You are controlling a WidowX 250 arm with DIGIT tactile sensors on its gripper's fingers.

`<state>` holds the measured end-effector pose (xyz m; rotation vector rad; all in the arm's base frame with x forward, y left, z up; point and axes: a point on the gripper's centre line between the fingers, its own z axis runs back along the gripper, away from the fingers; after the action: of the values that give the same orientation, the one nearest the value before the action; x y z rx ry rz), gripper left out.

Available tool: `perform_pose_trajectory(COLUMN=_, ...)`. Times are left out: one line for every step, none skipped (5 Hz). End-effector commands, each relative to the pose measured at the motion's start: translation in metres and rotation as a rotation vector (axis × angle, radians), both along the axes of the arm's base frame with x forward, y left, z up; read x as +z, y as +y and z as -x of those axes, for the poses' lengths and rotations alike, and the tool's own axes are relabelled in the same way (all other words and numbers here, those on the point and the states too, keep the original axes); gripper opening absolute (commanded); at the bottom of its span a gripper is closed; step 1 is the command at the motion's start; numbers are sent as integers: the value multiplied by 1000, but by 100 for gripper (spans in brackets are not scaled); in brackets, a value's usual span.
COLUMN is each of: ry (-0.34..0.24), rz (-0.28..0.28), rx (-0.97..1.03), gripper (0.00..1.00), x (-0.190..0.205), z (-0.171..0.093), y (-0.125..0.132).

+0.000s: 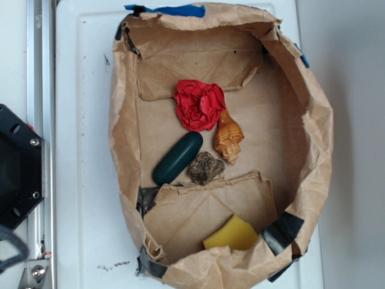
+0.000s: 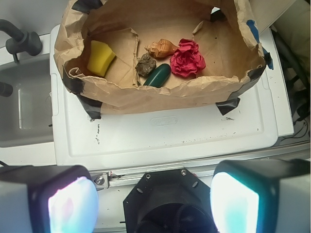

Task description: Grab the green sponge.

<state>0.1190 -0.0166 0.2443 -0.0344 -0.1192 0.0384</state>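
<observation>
The green sponge is a dark green, capsule-shaped thing lying left of the middle of the brown paper bag. In the wrist view the sponge sits near the middle of the bag, by its near rim. My gripper is open, its two glowing pads wide apart with nothing between them. It hovers over the robot's black base, well away from the bag. The gripper does not show in the exterior view.
Inside the bag lie a red paper flower, an orange-brown seashell, a yellow foam block and a brown lump. The bag rests on a white board. A metal rail and the black base stand at the left.
</observation>
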Motion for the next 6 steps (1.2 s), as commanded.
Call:
perform_pose_trajectory(ry=0, rz=0, rx=0, gripper=100, x=0, z=0, y=0)
perform_pose_trajectory(ry=-82, rz=20, rx=-19, gripper=100, x=1, z=-37, y=-10)
perform_pose_trajectory(ry=-107, rz=33, rx=-1, gripper=100, x=-3, z=-66, y=-10)
perform_pose_trajectory(ry=-68, rz=37, rx=36, gripper=100, x=-15, z=-82, y=-11)
perform_pose_trajectory(ry=-12, rz=83, rx=170, gripper=100, x=-29, z=-96, y=-11)
perform_pose_trajectory(ry=41, rz=188, rx=227, gripper=100, x=-38, z=-103, y=-14)
